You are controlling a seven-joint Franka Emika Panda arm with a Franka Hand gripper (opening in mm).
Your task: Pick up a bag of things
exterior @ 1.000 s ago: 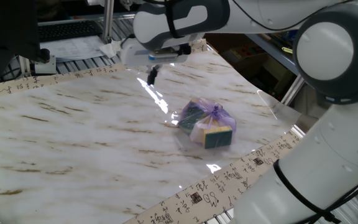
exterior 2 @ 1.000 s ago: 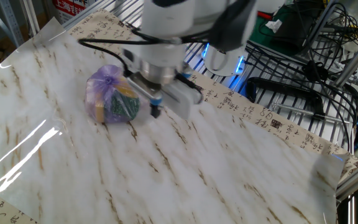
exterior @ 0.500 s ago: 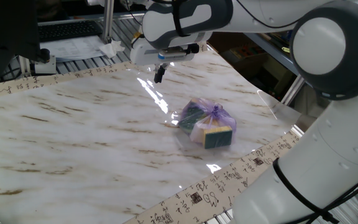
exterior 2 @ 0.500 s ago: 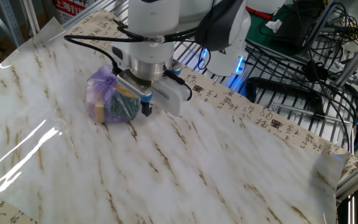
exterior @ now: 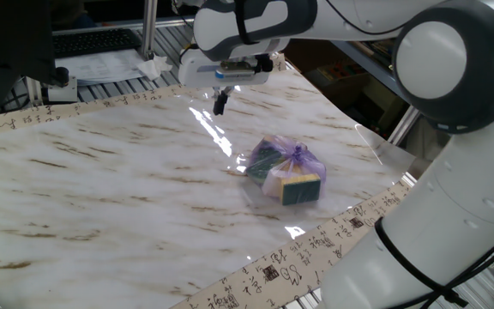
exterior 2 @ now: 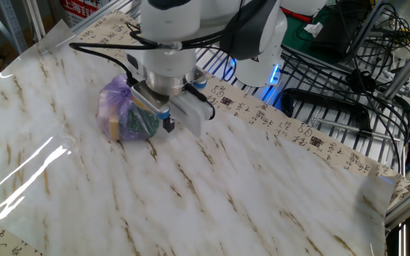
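**Inspector:** Bag point(exterior: 286, 172) first. It lies on the bench point(exterior: 101, 189), on the marble-patterned sheet, toward the edge nearest the arm's base. Translucent purple plastic, knotted at the top. Green-and-yellow sponge blocks and a pale item show through the film.

**Clerk:** Condition and contact?

**Inspector:** It rests on the bench surface; nothing grips it. In the other fixed view the bag point(exterior 2: 124, 109) is partly covered by the arm's wrist, so overlap there is a matter of sightline. In the first fixed view clear bench shows between the bag and the claw.

**Clerk:** Claw position?

**Inspector:** The claw point(exterior: 221, 101) hangs above the bench, fingers pointing down, on the far side of the bag, near the bench's back edge. In the other view the claw point(exterior 2: 167, 124) appears just beside the bag at its right.

**Clerk:** Fingers apart or together?

**Inspector:** Only one dark fingertip mass is distinguishable in either view. The fingers are together. Nothing is seen between them.

**Clerk:** Surroundings?

**Inspector:** A paper border point(exterior: 333, 232) printed with characters runs along the bench edges. A bright glare streak point(exterior: 213, 133) crosses the sheet between claw and bag. A wire rack point(exterior 2: 319, 107) and black cables point(exterior 2: 361, 28) stand beyond the bench in the other view.
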